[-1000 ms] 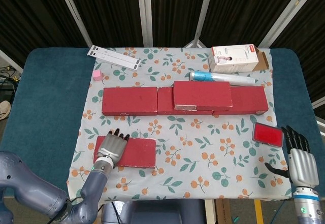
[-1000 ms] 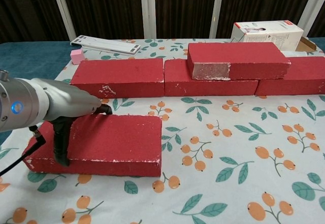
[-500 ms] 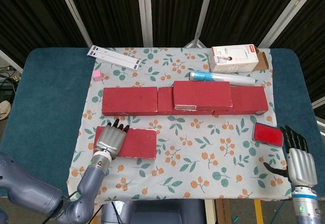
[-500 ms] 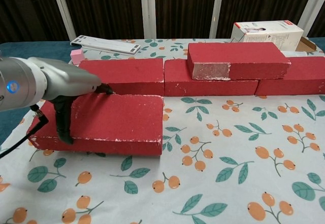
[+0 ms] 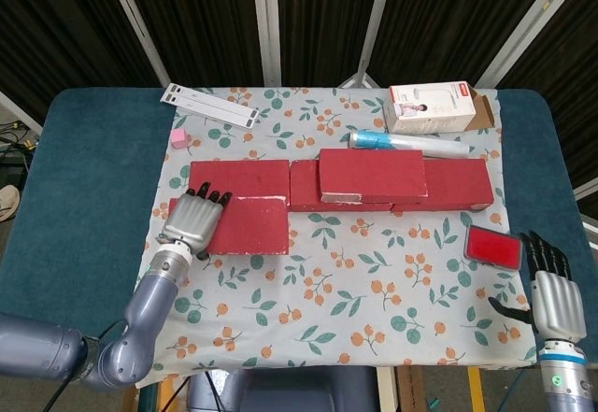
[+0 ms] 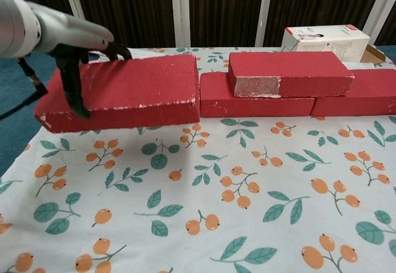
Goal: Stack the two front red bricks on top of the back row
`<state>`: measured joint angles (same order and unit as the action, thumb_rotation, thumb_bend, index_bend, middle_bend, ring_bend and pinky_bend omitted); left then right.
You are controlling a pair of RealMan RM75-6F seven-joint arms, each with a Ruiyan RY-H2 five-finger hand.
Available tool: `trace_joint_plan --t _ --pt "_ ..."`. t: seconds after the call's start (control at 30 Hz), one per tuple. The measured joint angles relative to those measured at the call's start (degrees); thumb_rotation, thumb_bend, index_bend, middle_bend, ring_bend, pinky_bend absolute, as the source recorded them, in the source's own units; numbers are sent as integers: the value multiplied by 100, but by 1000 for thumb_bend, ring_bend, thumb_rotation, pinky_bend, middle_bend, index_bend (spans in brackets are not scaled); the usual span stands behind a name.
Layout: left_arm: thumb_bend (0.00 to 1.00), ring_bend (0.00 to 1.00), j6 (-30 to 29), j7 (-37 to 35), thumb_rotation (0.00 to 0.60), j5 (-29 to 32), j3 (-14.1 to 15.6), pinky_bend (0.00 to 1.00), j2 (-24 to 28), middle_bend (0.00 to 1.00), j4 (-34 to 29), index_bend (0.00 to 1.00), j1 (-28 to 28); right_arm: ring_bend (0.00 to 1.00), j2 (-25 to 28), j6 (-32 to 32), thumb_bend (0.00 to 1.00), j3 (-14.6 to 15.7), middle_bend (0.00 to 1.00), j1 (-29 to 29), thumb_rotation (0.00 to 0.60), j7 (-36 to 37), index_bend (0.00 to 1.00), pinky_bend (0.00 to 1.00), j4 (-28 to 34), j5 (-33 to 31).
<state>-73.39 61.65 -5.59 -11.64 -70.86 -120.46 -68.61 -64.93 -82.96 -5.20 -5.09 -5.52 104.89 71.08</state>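
Across the desk point(image 5: 84, 169), which carries a floral cloth point(image 5: 374, 291), the left arm reaches forward from the near-left corner, its forearm angled up toward the back row point(image 5: 280, 183) of red bricks. Its left robot hand point(image 5: 192, 220) grasps the front red brick point(image 5: 245, 225) at that brick's left end: fingers point(image 6: 117, 50) lie over the top face and the thumb point(image 6: 73, 87) runs down the near side. In the chest view the brick hangs clear of the cloth, roughly level, its top at about the height of the back row's top. The brick stretches to the right of the left robot hand, and its far edge overlaps the leftmost back-row brick in the head view; whether the two touch cannot be told.

Further right of that hand, a stacked red brick point(image 5: 372, 175) already lies on top of the back row, spanning the seam between the middle and right bricks.

Well apart, at the near-right corner, the right robot hand point(image 5: 551, 295) holds nothing, fingers straight and slightly spread, thumb out to the side. Just beside its fingertips lies a small red pad point(image 5: 492, 245). Behind the row sit a white box point(image 5: 432, 106), a blue tube point(image 5: 406, 141), a white strip point(image 5: 210, 105) and a pink cube point(image 5: 178, 138).
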Motion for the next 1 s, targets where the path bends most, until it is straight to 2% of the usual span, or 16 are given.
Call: trace_joint_plan --t 0.2,0.33,0.47,0.57,0.8,1.0 --pt "34 43 938 316 600 917 -408 175 317 372 791 324 -443 0 -36 83 69 -97 0 -24 600 -113 0 0 -86 -263" --pt "45 43 1723 521 600 1445 -516 160 346 372 1664 342 -698 0 -77 43 69 -176 0 -26 600 -250 0 0 -112 -396" --pt "51 43 2553 742 600 1899 -503 155 227 372 2679 351 -945 0 -122 -4 68 -208 0 -27 600 -401 0 0 -109 -457" --pt "54 42 3103 957 600 2203 -390 155 28 372 3487 351 -1161 0 -165 -23 69 -216 0 -30 600 -526 0 0 -103 -501" --pt "54 39 4074 1503 600 3054 133 155 -644 372 5233 377 -1718 0 -260 11 68 -296 0 -67 600 -740 0 0 -156 -759" --pt "55 37 4722 1877 600 3724 679 155 -1158 371 6099 382 -2077 0 -333 47 68 -319 0 -98 600 -885 0 0 -200 -854"
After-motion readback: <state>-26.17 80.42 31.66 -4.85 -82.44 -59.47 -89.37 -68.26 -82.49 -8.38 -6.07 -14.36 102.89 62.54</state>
